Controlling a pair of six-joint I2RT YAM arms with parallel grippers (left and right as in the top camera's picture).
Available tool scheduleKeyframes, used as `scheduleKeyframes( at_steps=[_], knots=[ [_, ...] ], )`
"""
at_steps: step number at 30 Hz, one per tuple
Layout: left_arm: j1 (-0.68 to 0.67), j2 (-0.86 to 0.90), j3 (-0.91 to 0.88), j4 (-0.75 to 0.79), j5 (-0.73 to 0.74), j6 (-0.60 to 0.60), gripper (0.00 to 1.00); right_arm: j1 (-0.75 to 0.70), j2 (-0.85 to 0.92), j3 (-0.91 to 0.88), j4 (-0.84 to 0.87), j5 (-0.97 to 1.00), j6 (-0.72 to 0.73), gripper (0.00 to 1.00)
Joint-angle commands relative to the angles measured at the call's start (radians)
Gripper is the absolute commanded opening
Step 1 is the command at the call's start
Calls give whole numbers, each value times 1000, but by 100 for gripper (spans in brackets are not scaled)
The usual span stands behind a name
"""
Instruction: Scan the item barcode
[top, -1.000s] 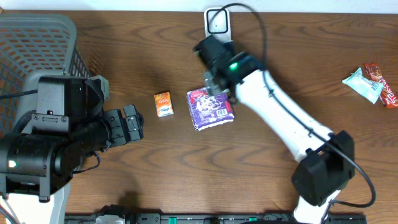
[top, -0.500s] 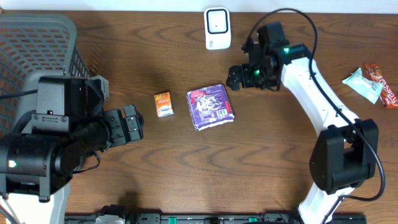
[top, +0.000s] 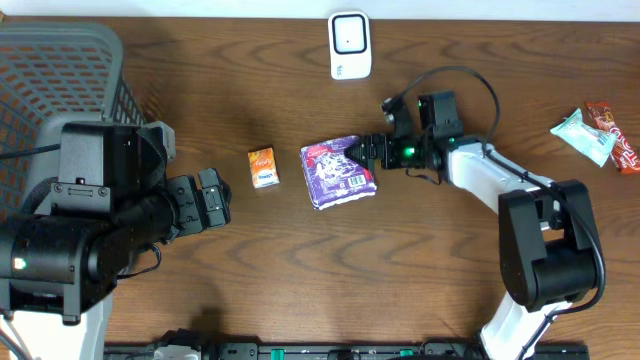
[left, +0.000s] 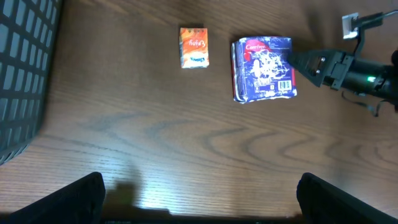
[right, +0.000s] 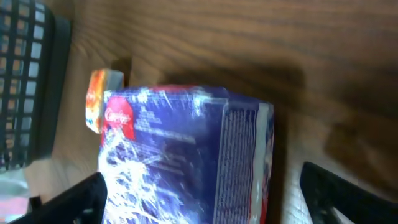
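Observation:
A purple-blue packet (top: 338, 172) lies flat mid-table, its barcode (top: 357, 181) facing up. My right gripper (top: 366, 150) is low at the packet's right edge, pointing left and open. In the right wrist view its black fingers (right: 74, 200) stand wide on either side of the packet (right: 186, 155), with a gap on the right side. The white scanner (top: 349, 45) stands at the back edge. My left gripper (top: 215, 200) is open and empty, well left of the packet (left: 264, 70); its fingertips (left: 81, 198) show at the bottom corners of its wrist view.
A small orange packet (top: 263, 167) lies just left of the purple one. A grey mesh basket (top: 60, 70) fills the back left corner. Snack wrappers (top: 600, 135) lie at the far right. The right arm's cable (top: 470, 80) loops above it.
The right arm left the packet, swung up to the right, then dropped low and reached left to the packet's right edge. The packet and left arm have not moved.

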Motion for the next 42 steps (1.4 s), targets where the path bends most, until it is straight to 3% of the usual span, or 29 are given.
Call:
scheduleKeyframes(
  at_steps=[1, 14, 18, 20, 22, 29, 33, 38, 42],
  knots=[
    [4, 2, 0, -3, 12, 18, 98, 0, -2, -44, 22, -31, 77, 80],
    [4, 2, 0, -3, 12, 18, 98, 74, -1, -60, 71, 31, 150, 71],
    [4, 2, 0, -3, 12, 18, 98, 101, -1, -60, 72, 85, 173, 46],
    [4, 2, 0, -3, 12, 18, 98, 103, -1, -60, 82, 91, 173, 29],
    [4, 2, 0, -3, 12, 18, 98, 101, -4, -55, 78, 90, 173, 3],
    [4, 2, 0, -3, 12, 18, 98, 63, -112, -43, 19, 167, 171, 1],
    [4, 2, 0, -3, 12, 18, 98, 66, -260, -27, -112, 439, 88, 1],
    [4, 2, 0, -3, 12, 18, 98, 124, -419, -11, -293, 980, -19, 1],
    [4, 2, 0, -3, 12, 18, 98, 164, -430, -12, -393, 1365, -30, 1]
  ],
)
